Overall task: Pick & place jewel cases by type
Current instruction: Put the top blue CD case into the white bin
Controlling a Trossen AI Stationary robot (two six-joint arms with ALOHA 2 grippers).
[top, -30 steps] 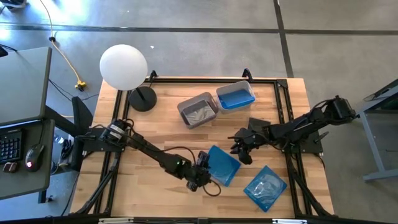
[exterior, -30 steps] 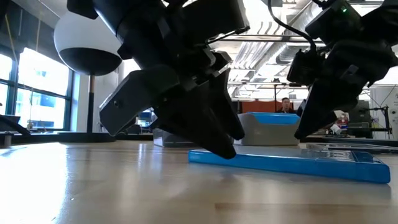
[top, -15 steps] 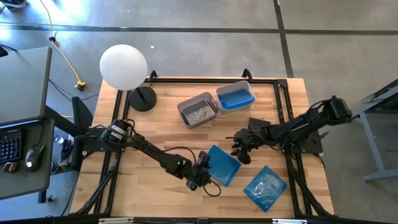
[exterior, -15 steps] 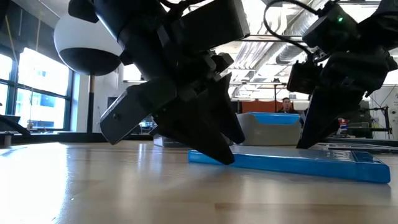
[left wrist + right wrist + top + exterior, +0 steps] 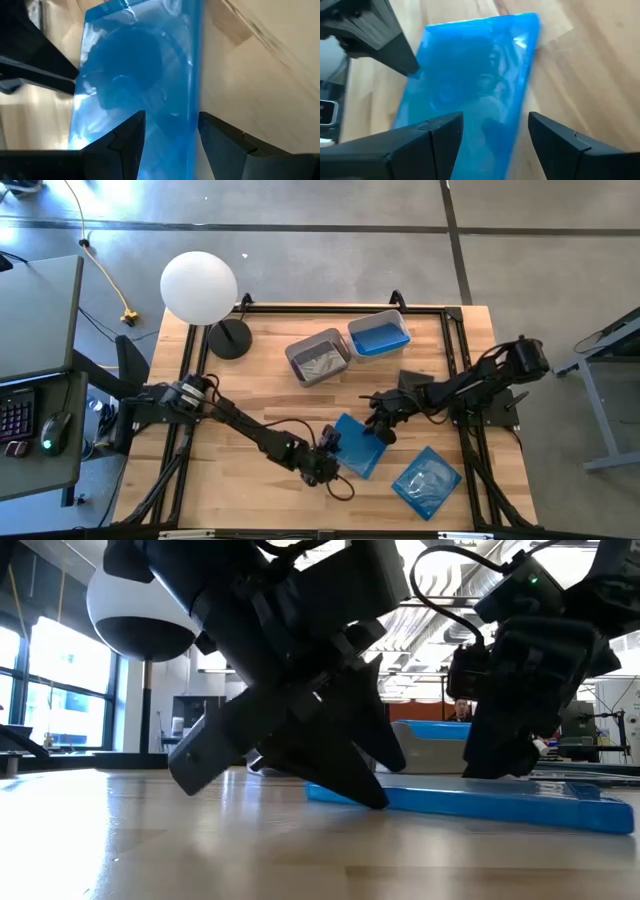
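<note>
A blue jewel case (image 5: pixel 355 442) lies flat on the wooden table right of centre, and both grippers are at it. My left gripper (image 5: pixel 328 454) is open at the case's near left edge, with its fingers (image 5: pixel 131 131) either side of that edge (image 5: pixel 192 100). My right gripper (image 5: pixel 380 427) is open over the case's far right edge, with the case (image 5: pixel 475 75) filling part of its wrist view. A second blue jewel case (image 5: pixel 427 480) lies flat near the front right corner. A dark case lies on the table at the far side of my right arm. My left gripper slants down onto the blue case's near left end (image 5: pixel 345 796); in the low view a fingertip (image 5: pixel 372 795) reaches that end, but I cannot tell whether it touches. My right gripper points down over the case's other end (image 5: pixel 520 790); I cannot tell whether its fingertips touch.
A grey tub (image 5: pixel 318 357) and a clear tub with blue inside (image 5: pixel 379 335) stand side by side at the far middle. A white globe lamp (image 5: pixel 200 288) on a black base (image 5: pixel 231 338) stands at the far left. Bare wood lies at the near left.
My right gripper has moved toward the table's left and down, closing in on the blue case's far right edge. The case itself has stayed where it was. My left gripper has stayed at the case's near left edge.
</note>
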